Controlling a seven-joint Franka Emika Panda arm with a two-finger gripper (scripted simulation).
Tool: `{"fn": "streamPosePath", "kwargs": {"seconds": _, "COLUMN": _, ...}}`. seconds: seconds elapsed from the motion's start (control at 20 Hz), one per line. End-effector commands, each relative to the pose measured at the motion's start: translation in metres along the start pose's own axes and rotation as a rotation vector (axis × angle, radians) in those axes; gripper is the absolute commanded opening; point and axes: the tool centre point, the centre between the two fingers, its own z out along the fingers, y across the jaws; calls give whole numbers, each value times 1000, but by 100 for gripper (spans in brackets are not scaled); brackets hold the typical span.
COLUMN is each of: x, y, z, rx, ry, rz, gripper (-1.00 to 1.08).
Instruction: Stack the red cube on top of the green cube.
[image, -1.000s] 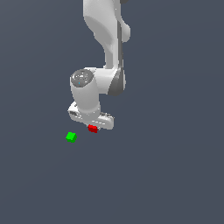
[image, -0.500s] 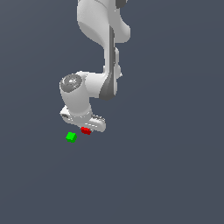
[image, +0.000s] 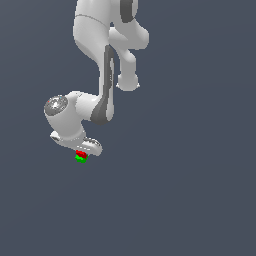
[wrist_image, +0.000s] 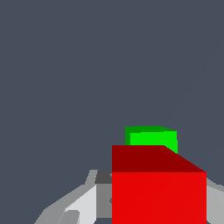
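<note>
In the exterior view the red cube (image: 81, 153) sits held under the white gripper (image: 81, 151), directly over the green cube (image: 80, 159); only a sliver of each shows below the hand. I cannot tell whether the two cubes touch. In the wrist view the red cube (wrist_image: 158, 183) fills the space between the grey fingers (wrist_image: 83, 205) and the gripper (wrist_image: 157, 197) is shut on it. The green cube (wrist_image: 152, 137) peeks out just beyond the red cube, mostly hidden by it.
The white arm (image: 107, 65) rises from the hand toward the top of the exterior view. The ground (image: 190, 190) is a plain dark grey surface with no other objects in sight.
The gripper has carried the red cube toward the exterior view's left, from beside the green cube to right above it. The green cube has not moved.
</note>
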Motion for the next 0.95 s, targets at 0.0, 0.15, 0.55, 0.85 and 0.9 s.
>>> {"fn": "streamPosePath", "kwargs": {"seconds": 0.0, "x": 5, "y": 10, "z": 4, "rx": 1, "ry": 1, "rz": -2, "gripper": -100}}
{"fn": "streamPosePath", "kwargs": {"seconds": 0.15, "x": 8, "y": 17, "z": 7, "rx": 1, "ry": 1, "rz": -2, "gripper": -100}}
{"fn": "streamPosePath", "kwargs": {"seconds": 0.55, "x": 9, "y": 16, "z": 7, "rx": 1, "ry": 1, "rz": -2, "gripper": 100}}
{"fn": "streamPosePath", "kwargs": {"seconds": 0.85, "x": 9, "y": 16, "z": 7, "rx": 1, "ry": 1, "rz": -2, "gripper": 100}}
{"fn": "streamPosePath", "kwargs": {"seconds": 0.9, "x": 9, "y": 16, "z": 7, "rx": 1, "ry": 1, "rz": -2, "gripper": 100}}
